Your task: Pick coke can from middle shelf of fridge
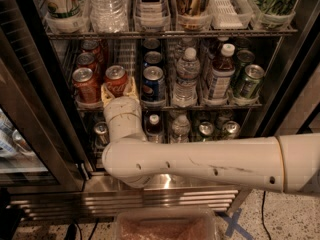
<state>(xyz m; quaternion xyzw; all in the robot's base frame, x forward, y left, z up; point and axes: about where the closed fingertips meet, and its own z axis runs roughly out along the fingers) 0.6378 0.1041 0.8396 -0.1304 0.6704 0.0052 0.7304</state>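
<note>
From where I stand the arm (200, 159) runs across the front of the fridge (45, 134) and its pale wrist (122, 120) turns up and inward, so the end effector (118, 90) is right at the front lip of the middle shelf (215, 105). The coke can (116, 77) is not off to either side of it. It sits directly in the end effector's mouth, its lower body wrapped by the cream-coloured tip and its silver top and red shoulder showing just above. The can stands upright on the rack, long axis vertical, and the end effector meets it from the front and a little below. Whether the end effector has clamped onto the can or only surrounds it, I cannot tell. Just to the end effector's left is a darker red-brown can (85, 82), very near, and just to its right a blue Pepsi can (153, 81). I reckon the coming move depends on drawing straight back along the lane toward the room. Any sideways drift could knock a neighbour, and the can must come out level to clear the shelf's front edge.
</note>
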